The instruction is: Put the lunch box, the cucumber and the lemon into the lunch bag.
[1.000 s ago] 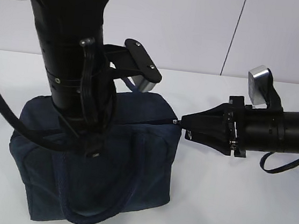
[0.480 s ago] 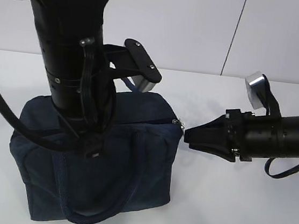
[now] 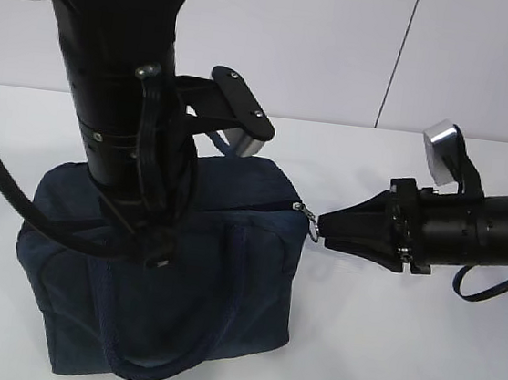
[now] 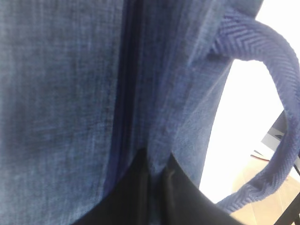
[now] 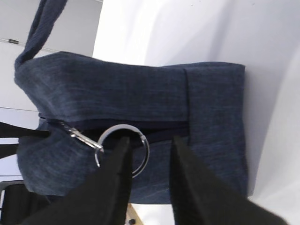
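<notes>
The right gripper has its black fingers parted, one over the rim of the silver ring pull, not clamped. Beyond stands the boxy dark navy fabric lunch bag, zipper closed. The left gripper pinches a fold of the bag's top between its closed fingers, beside a looped handle.

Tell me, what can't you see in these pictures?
- Inside the lunch bag: every view shows only fabric and the zipper line.
- Left hand: exterior view, its own arm blocks it.
- Right hand: fingers straddle the ring pull; contact unclear.
</notes>
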Robot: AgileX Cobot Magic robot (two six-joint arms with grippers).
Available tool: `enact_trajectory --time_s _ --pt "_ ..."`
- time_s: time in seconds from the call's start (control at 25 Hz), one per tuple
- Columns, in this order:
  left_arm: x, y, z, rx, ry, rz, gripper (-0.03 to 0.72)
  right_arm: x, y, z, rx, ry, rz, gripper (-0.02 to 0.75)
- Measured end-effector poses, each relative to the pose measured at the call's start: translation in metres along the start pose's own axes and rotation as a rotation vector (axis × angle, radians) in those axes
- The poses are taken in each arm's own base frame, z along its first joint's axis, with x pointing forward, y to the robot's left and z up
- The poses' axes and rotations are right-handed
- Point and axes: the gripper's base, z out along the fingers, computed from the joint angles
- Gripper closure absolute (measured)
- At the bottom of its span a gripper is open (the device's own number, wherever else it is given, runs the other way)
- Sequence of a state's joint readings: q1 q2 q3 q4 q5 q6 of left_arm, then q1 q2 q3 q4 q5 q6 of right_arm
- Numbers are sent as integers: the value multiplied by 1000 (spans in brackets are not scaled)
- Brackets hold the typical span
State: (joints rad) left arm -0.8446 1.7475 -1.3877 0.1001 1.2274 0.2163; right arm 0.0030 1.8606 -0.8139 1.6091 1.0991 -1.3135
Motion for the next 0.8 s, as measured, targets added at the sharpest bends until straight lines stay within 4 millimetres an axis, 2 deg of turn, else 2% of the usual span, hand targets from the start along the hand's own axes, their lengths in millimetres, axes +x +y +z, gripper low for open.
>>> enact_trajectory --time_s 0.08,0.28,0.36,0.64,0.8 --pt "0 0 0 1 0 -1 683 1 0 0 0 8 28 528" --pt "0 0 0 4 -1 -1 683 6 -1 0 10 62 7 387" --pt "0 0 0 4 -1 -1 683 8 0 -1 14 86 -49 358" --pt "0 0 0 4 -1 -1 683 5 23 -14 83 100 -314 339" --pt "0 0 0 4 -1 2 683 9 27 -5 110 128 -390 339"
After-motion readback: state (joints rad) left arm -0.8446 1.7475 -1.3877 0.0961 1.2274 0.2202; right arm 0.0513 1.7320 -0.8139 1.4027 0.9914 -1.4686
